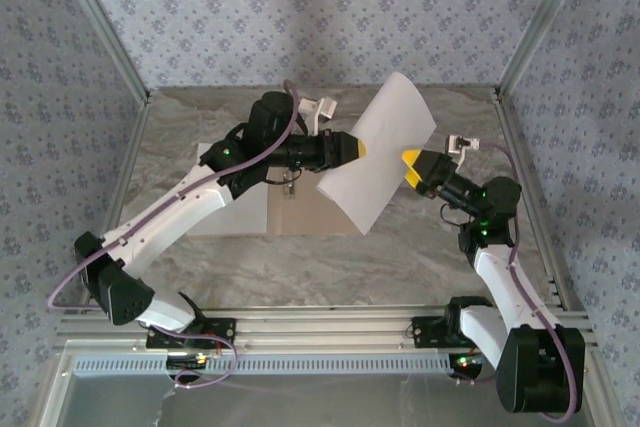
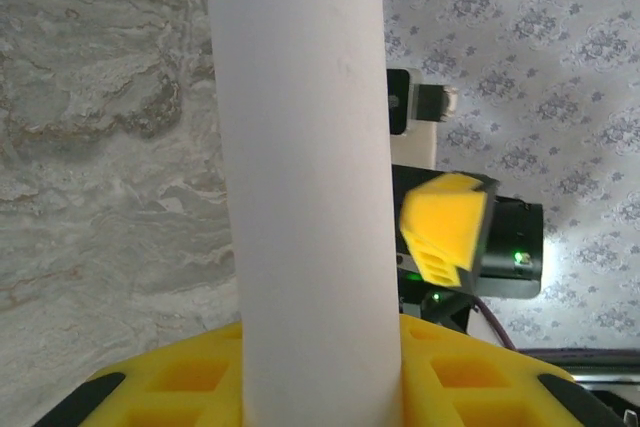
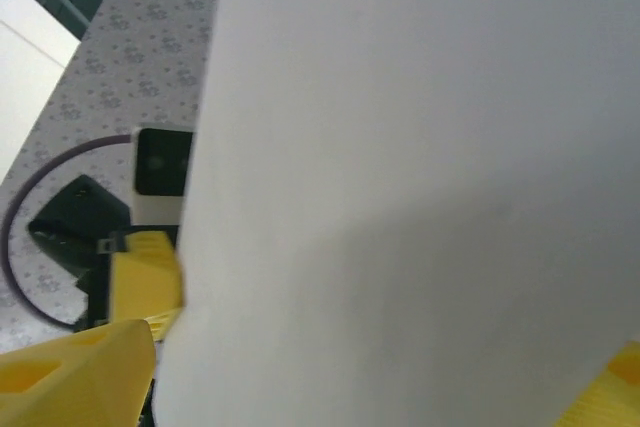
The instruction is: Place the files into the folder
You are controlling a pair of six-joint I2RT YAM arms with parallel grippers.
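You're at the carry-and-place step. Your left tool is clamped on one edge of a white sheet, which hangs in the air, bowed and tilted, clear of the worktop. On the left wrist camera the paper runs straight up from between the yellow fingers, so that grip looks sound to me.

Your right tool sits just beside the opposite side of the sheet with its jaws spread wide. On its own camera the fingers stand far apart with the paper in front of them, holding nothing.

The folder lies flat on the worktop, below the raised sheet and a little to its left, brown cover showing. Left of that cover is a pale flat patch. I can't tell whether it's the folder's open inside or the other sheet.

As I read it, this sheet isn't in the folder yet. The next move calls for bringing it down flat onto the folder's inside, squared to the spine. Held by one edge, the paper will droop and curl, so either steady the free edge with your right tool or pull that tool clear of the landing spot. Confirm the folder is open before you lower.
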